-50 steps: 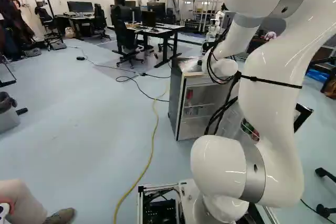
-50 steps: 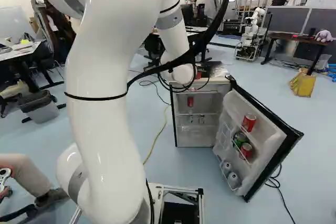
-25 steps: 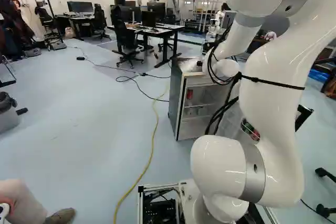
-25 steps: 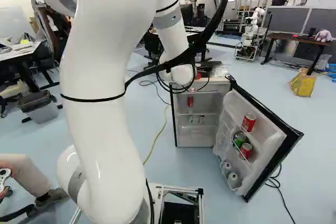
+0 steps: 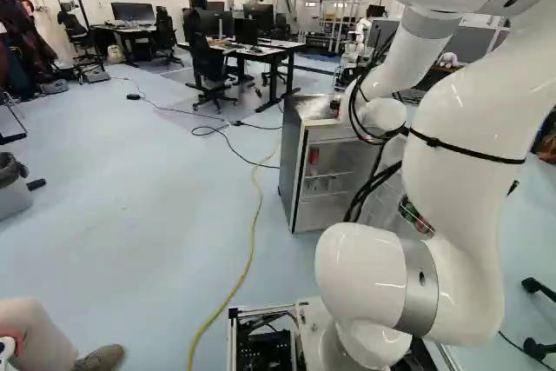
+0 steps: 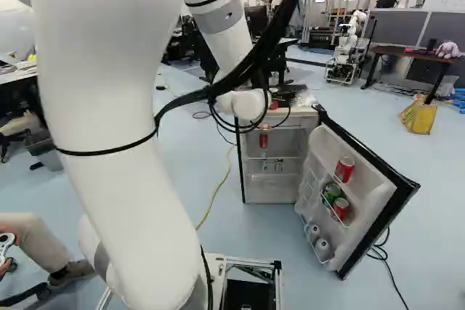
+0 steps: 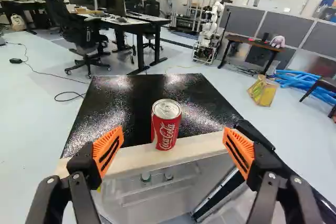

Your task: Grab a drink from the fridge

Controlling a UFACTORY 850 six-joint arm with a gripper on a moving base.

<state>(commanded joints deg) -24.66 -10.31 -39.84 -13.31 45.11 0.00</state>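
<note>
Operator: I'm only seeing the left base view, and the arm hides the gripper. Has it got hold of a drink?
Observer: No. The wrist view shows the gripper open, its fingers wide apart to either side of a red can that stands upright near the front edge of the fridge's top, touched by neither.
Operator: Good. I can make out a green can in the door, mostly behind the arm. Is anything above it?
Observer: Yes. In the right base view, another red can sits on a higher shelf of the open door, above the green can.
</note>
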